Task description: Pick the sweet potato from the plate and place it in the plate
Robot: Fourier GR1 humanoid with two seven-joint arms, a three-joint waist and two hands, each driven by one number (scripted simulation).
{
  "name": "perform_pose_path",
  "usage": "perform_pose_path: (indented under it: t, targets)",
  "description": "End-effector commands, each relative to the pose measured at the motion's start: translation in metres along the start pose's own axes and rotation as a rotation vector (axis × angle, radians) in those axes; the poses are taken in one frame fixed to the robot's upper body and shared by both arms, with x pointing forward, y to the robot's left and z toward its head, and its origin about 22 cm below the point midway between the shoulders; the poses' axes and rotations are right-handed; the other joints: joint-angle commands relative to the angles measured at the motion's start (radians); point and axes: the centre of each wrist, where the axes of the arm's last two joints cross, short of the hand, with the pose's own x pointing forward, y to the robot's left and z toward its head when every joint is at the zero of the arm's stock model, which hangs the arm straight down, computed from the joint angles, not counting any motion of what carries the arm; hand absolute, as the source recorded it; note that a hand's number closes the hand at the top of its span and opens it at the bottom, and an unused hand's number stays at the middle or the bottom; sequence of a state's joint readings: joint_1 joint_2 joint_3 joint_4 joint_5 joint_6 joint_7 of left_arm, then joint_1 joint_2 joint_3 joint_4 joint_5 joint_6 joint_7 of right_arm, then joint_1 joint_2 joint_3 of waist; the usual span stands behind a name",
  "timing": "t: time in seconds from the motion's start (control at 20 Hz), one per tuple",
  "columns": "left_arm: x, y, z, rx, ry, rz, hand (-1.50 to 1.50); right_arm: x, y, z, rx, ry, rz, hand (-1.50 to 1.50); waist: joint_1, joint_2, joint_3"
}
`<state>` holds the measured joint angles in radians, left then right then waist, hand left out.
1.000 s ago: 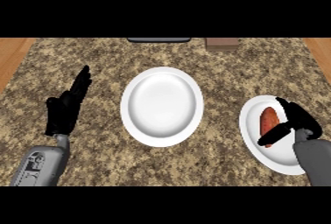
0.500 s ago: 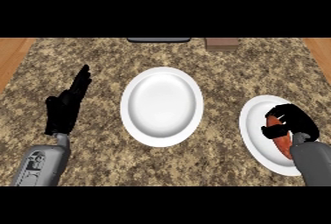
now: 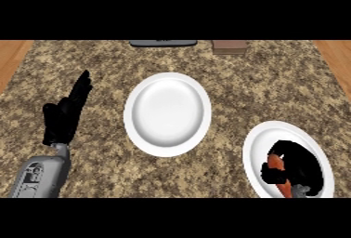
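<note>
My right hand (image 3: 296,168) comes in from the lower right corner and sits low over the right plate (image 3: 264,139), bent down onto it. Its fingers are curled round the sweet potato (image 3: 276,162), which shows as orange bits at the hand's left side and under it, lying on that plate. My left hand (image 3: 65,116) rests at the left side of the surface (image 3: 274,88), fingers straight and pointing up, holding nothing. The middle plate (image 3: 167,114) lies between my two hands, apart from both.
</note>
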<state>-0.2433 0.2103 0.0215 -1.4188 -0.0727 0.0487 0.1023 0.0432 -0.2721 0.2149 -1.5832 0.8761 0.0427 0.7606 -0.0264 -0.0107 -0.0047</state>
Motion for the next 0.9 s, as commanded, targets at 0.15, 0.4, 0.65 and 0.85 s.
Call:
perform_pose_path:
  t: [0.15,0.4,0.65,0.85]
  targets:
    - [-0.009,-0.005,0.005,0.003,0.000,-0.012,0.00,0.004,-0.016,0.082,-0.297,-0.122,-0.033,1.50,-0.002,0.002,0.003]
    - [-0.002,-0.001,0.004,-0.021,-0.008,0.010,0.00,0.028,-0.046,0.124,-0.544,-0.282,-0.142,1.50,0.009,0.001,0.003]
    - [0.000,0.001,0.005,-0.029,0.005,0.002,0.00,0.054,-0.056,0.141,-0.616,-0.476,-0.164,1.50,0.030,0.008,0.004]
    - [-0.007,0.001,-0.011,-0.019,-0.020,0.009,0.00,0.102,-0.068,0.167,-0.563,-0.566,-0.188,1.50,0.033,0.014,0.003]
